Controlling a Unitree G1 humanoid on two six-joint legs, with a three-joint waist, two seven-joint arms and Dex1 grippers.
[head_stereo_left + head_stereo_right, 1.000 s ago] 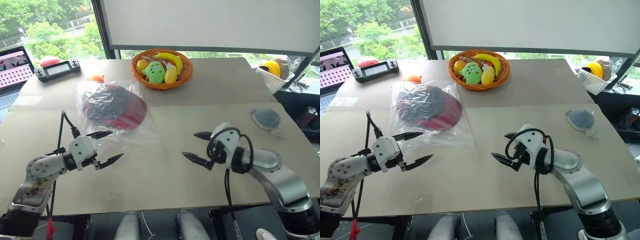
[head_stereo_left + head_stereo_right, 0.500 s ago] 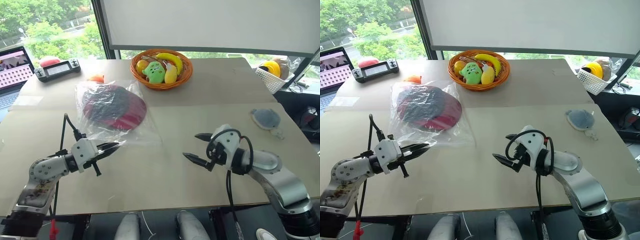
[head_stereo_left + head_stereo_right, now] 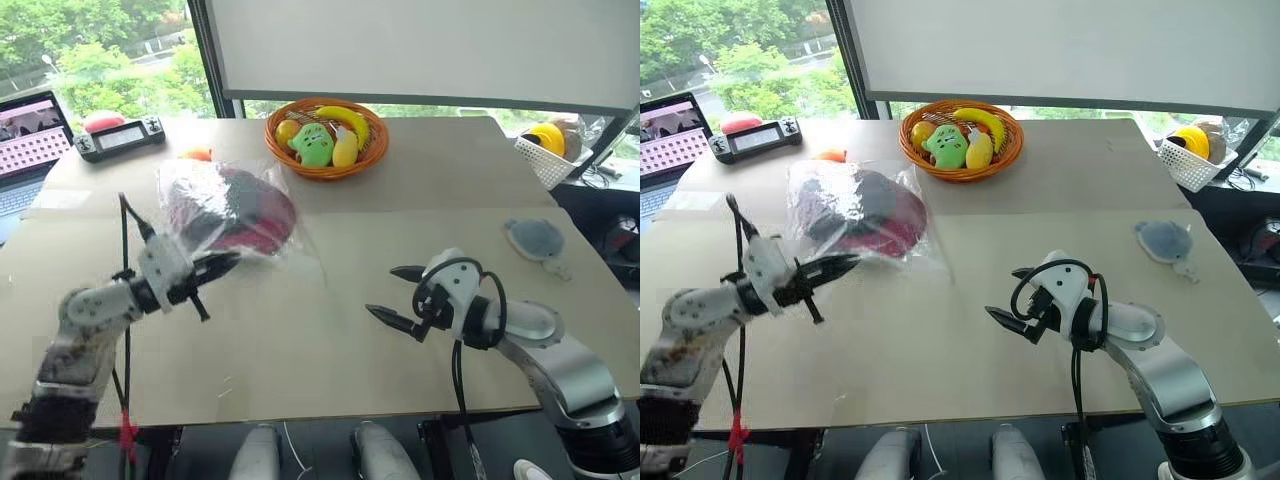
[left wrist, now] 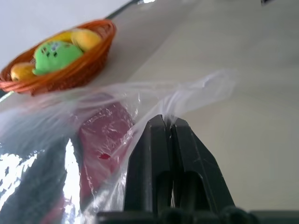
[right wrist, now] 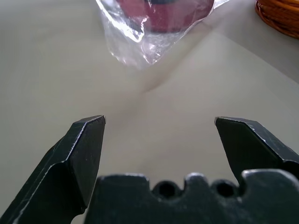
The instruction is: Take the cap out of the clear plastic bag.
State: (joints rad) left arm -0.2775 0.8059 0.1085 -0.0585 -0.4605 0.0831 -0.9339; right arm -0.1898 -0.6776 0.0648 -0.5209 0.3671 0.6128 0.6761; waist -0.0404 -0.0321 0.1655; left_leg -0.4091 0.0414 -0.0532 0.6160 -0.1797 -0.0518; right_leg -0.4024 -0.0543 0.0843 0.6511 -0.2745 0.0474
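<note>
You see the table (image 3: 330, 340) with the bag (image 3: 235, 215) at its left, the cap (image 3: 250, 212) inside; behind stands a fruit basket (image 3: 322, 135). Your left gripper (image 3: 222, 268) pinches the bag's near edge; your right gripper (image 3: 392, 293) gapes, empty, with bare tabletop between.

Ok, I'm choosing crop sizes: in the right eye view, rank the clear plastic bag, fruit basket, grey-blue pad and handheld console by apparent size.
1. clear plastic bag
2. fruit basket
3. handheld console
4. grey-blue pad

The console lies farther back, so the last two are unsure.
</note>
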